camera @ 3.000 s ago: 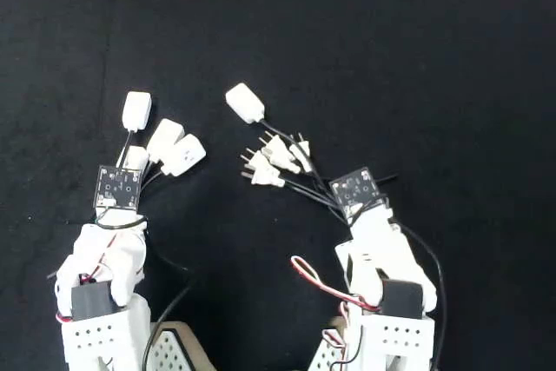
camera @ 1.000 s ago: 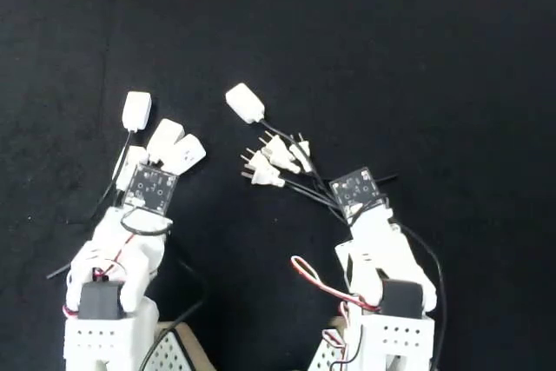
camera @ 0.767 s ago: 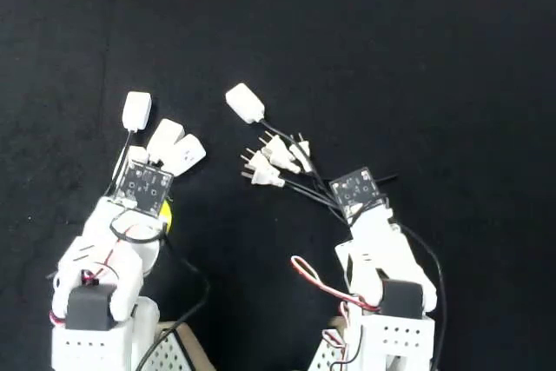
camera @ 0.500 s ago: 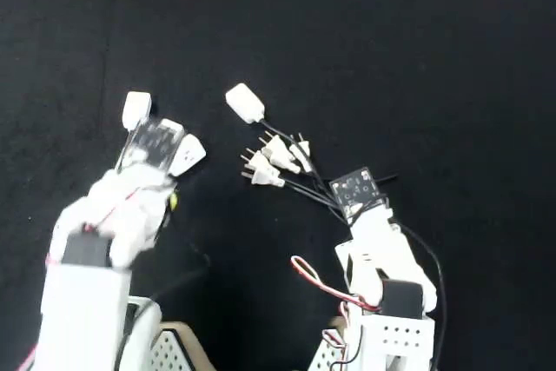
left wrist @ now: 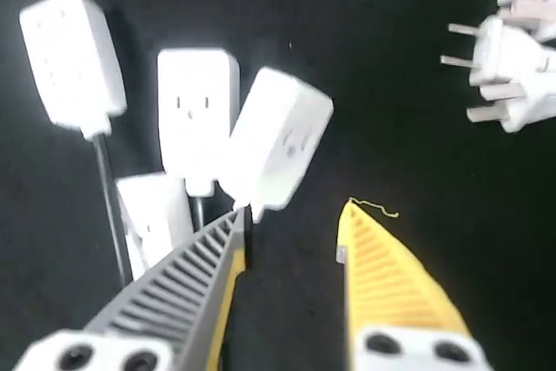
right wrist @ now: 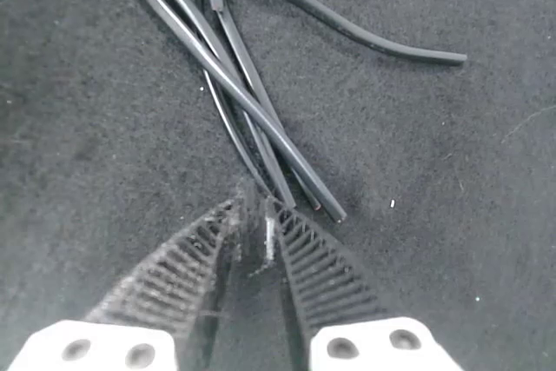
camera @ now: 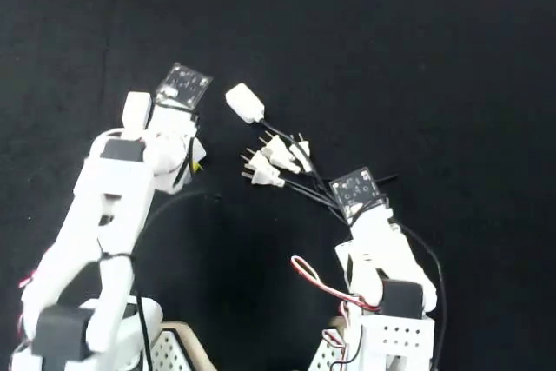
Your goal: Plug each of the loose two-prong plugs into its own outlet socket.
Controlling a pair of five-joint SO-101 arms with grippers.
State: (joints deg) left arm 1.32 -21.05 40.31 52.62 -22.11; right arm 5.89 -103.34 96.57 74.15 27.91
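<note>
Several white outlet sockets lie in a cluster; in the left wrist view I see one (left wrist: 74, 58) apart, one (left wrist: 198, 115) upright, one (left wrist: 276, 141) tilted and one (left wrist: 156, 219) beside the grey finger. My left gripper (left wrist: 295, 212) hovers open just short of the tilted socket, nothing between its fingers. In the high view the left arm (camera: 122, 180) covers most of that cluster. A separate socket (camera: 245, 103) lies further right, with three white two-prong plugs (camera: 276, 161) below it. My right gripper (right wrist: 252, 210) rests shut at the ends of the black cables (right wrist: 243, 102).
The black cloth table (camera: 417, 76) has open room on its far and right sides. The plugs' black cords run down under the right arm (camera: 382, 254). The arms' bases stand at the near edge.
The left arm has lifted and swung forward from its resting pose to above the socket cluster. The right arm, sockets and plugs have stayed where they were.
</note>
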